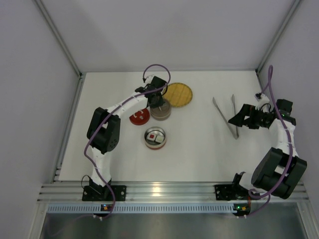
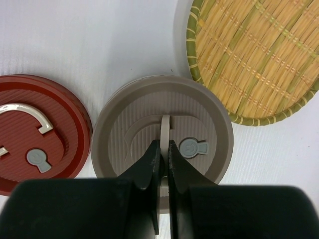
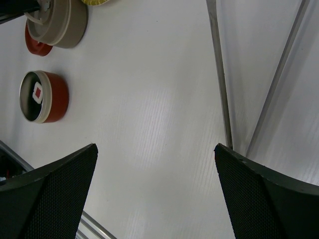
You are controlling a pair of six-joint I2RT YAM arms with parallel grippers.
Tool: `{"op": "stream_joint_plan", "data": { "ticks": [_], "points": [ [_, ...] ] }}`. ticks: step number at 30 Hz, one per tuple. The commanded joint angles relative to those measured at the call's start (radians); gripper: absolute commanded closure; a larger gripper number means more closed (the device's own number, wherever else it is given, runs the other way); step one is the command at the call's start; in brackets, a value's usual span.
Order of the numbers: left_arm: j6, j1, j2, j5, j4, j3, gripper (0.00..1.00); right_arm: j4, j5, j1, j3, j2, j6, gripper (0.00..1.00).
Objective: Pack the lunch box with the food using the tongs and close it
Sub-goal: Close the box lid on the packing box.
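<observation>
The lunch box sits in parts left of the desk's middle. A red tub stands open nearer the near edge, and a taupe tub stands just beyond it toward the far edge. The red lid lies flat beside the taupe tub. The food on show is two small cubes inside the red tub, one with a red top. What the taupe tub holds is hidden. The woven plate, just beside the taupe tub, shows nothing on it.

The left gripper has its jaws clenched on the upright handle of the taupe lid, which sits on its tub. The right gripper hangs with its jaws released and wide apart, holding nothing, over the tongs. The tongs lie flat toward the right edge, with the V opening to the far edge. No finger touches them.

By the look of it the packing is done and the closing is in hand — tongs laid down, plate bare. The next move probably calls for the left arm to seat or release the taupe lid. Someone must then fetch the red lid by its white handle and set it squarely on the red tub — a flat lid on a desk gives little to pinch but that handle.
</observation>
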Motion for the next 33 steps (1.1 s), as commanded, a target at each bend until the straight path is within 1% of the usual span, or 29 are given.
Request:
{"op": "stream_joint_plan", "data": {
  "ticks": [1, 10, 12, 15, 17, 18, 20, 21, 23, 24, 25, 26, 27, 29, 30, 32, 33],
  "points": [
    [-0.007, -0.004, -0.062, -0.022, 0.045, -0.032, 1.0, 0.06, -0.017, -0.015, -0.003, -0.018, 0.0, 0.01],
    [0.023, -0.021, -0.045, -0.053, 0.031, -0.039, 1.0, 0.062, -0.02, -0.015, -0.003, -0.01, 0.002, 0.01],
    [0.027, -0.021, -0.037, -0.038, 0.028, -0.043, 1.0, 0.062, -0.02, -0.015, -0.001, -0.007, 0.002, 0.01],
    [0.073, -0.021, -0.03, -0.009, 0.03, -0.055, 1.0, 0.06, -0.02, -0.015, -0.001, -0.007, -0.003, 0.0],
    [0.153, -0.021, -0.034, 0.005, 0.036, -0.074, 1.0, 0.054, -0.018, -0.015, -0.001, -0.007, -0.006, 0.01],
    [0.23, -0.021, -0.037, 0.03, 0.043, -0.086, 1.0, 0.053, -0.017, -0.015, -0.001, -0.007, -0.01, 0.01],
    [0.314, -0.019, -0.042, 0.062, 0.04, -0.109, 1.0, 0.05, -0.018, -0.015, 0.0, -0.007, -0.013, 0.01],
    [0.401, -0.019, -0.045, 0.082, 0.028, -0.115, 1.0, 0.048, -0.02, -0.015, 0.001, -0.007, -0.015, 0.01],
    [0.49, -0.002, -0.054, 0.215, 0.031, -0.158, 1.0, 0.046, -0.027, -0.015, 0.002, -0.004, -0.016, 0.01],
    [0.576, 0.008, -0.074, 0.269, 0.037, -0.178, 1.0, 0.045, -0.029, -0.015, 0.004, -0.006, -0.016, 0.01],
    [0.62, 0.028, -0.082, 0.377, 0.049, -0.198, 1.0, 0.043, -0.035, -0.015, 0.004, -0.003, -0.018, 0.01],
    [0.663, 0.034, -0.086, 0.404, 0.043, -0.218, 1.0, 0.04, -0.035, -0.015, 0.005, -0.004, -0.021, 0.01],
    [0.756, 0.041, -0.086, 0.439, 0.033, -0.217, 1.0, 0.037, -0.035, -0.015, 0.005, -0.004, -0.024, 0.0],
    [0.858, 0.05, -0.062, 0.496, -0.039, -0.201, 1.0, 0.031, -0.037, -0.015, 0.007, -0.004, -0.03, 0.0],
    [0.95, 0.053, -0.056, 0.522, -0.061, -0.201, 1.0, 0.03, -0.037, -0.015, 0.005, -0.006, -0.033, 0.01],
    [1.035, 0.061, -0.054, 0.585, -0.093, -0.216, 1.0, 0.028, -0.037, -0.015, 0.005, -0.006, -0.035, 0.01],
    [1.119, 0.059, -0.054, 0.597, -0.102, -0.233, 1.0, 0.03, -0.04, -0.015, 0.005, -0.006, -0.035, 0.01]
  ]
}}
